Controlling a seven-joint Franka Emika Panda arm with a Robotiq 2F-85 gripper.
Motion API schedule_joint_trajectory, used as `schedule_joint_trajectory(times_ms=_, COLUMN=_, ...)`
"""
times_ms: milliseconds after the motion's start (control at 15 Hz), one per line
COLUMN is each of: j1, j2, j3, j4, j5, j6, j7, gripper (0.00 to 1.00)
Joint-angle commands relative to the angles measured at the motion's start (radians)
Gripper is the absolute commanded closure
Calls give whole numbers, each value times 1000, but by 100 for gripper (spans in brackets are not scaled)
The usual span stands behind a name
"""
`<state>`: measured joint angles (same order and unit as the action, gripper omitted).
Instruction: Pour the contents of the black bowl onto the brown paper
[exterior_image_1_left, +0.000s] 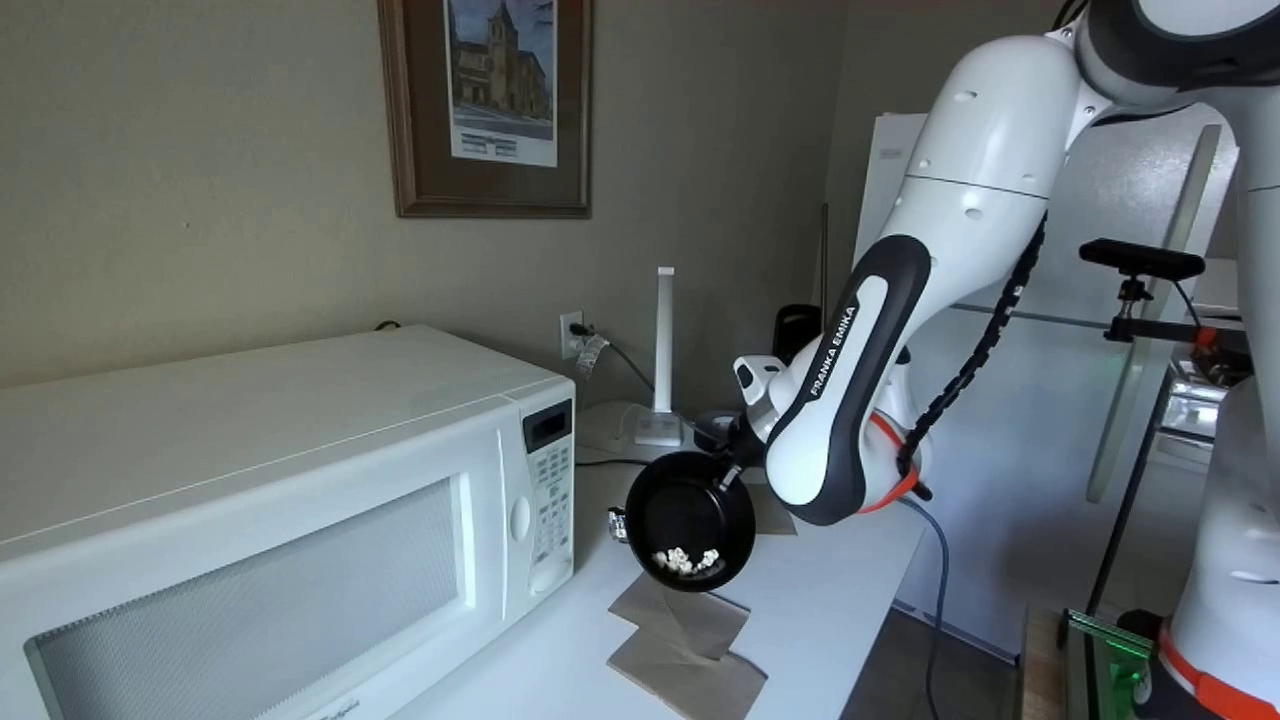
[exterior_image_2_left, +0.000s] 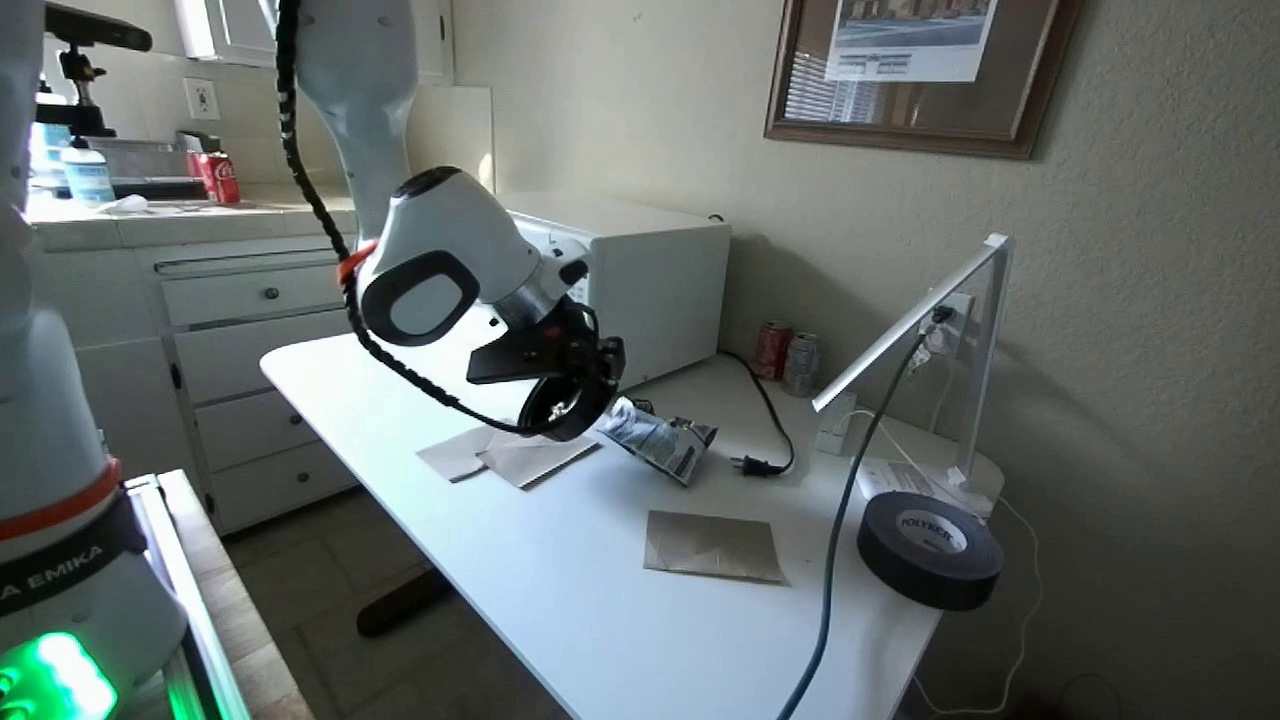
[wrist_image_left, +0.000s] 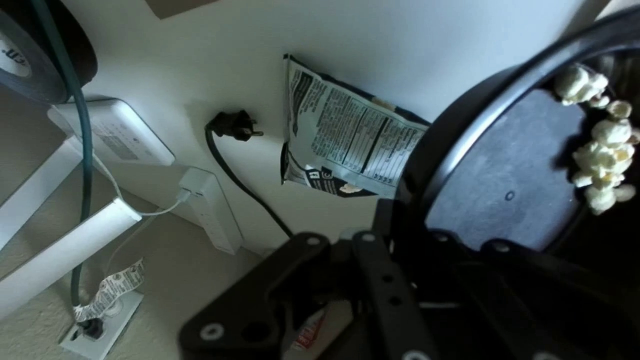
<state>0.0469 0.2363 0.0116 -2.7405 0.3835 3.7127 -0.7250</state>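
I had the bowl (exterior_image_1_left: 690, 505) in my gripper (exterior_image_1_left: 734, 470), my fingers clamped on its wall, one tip inside and the other outside. It was up off the table (exterior_image_2_left: 600, 590) and tilted, so that in an exterior view its open mouth faced the camera. The popcorn (wrist_image_left: 602, 155) lay inside, bunched along the lowest part of the wall, and much of the bowl's black floor showed beside it.

The paper (exterior_image_1_left: 685, 615) lay flat on the table in two overlapping sheets, and in an exterior view the bowl's low rim hid an edge of one of them. How squarely the bowl stood over them I could not tell. A third sheet (exterior_image_2_left: 713, 547) lay flat, well apart from that pair.

Near the bowl, the bag (wrist_image_left: 350, 130) lay on the table, its printing in sight, partly hidden behind the bowl in the wrist view. Past the bag lay a black plug (wrist_image_left: 232, 125) on its cord (wrist_image_left: 249, 192). The microwave (exterior_image_1_left: 300, 500) sat at the back, with a red can (exterior_image_2_left: 772, 350) and a silver can (exterior_image_2_left: 801, 364) close by it. Farther along stood the white lamp (exterior_image_1_left: 664, 350), the tape (exterior_image_2_left: 930, 550) just beside its base. A framed picture (exterior_image_1_left: 488, 105) hung above.
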Motion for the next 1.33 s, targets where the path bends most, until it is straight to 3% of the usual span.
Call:
schedule_joint_trajectory(times_ms=0, j1=70, j2=37, j3=-69, j4=-6, j5=-36, j6=76, j7=26, gripper=98)
schedule_joint_trajectory(times_ms=400, j1=111, j2=110, j3=-95, j4=4, j5=-39, j6=259, j7=17, gripper=98)
schedule_joint_trajectory(times_ms=600, j1=118, j2=111, j3=-92, j4=-5, j5=-35, j6=234, j7=31, gripper=98)
schedule_joint_trajectory(times_ms=733, j1=127, j2=144, j3=-102, j4=7, j5=-42, j6=302, j7=19, gripper=98)
schedule_joint_trajectory(times_ms=800, j1=124, j2=121, j3=-95, j4=-7, j5=-41, j6=247, j7=30, gripper=98)
schedule_joint_trajectory(times_ms=867, j1=128, j2=152, j3=-103, j4=8, j5=-48, j6=313, j7=17, gripper=98)
schedule_joint_trajectory(times_ms=1267, j1=137, j2=184, j3=-107, j4=7, j5=-79, j6=395, j7=4, gripper=98)
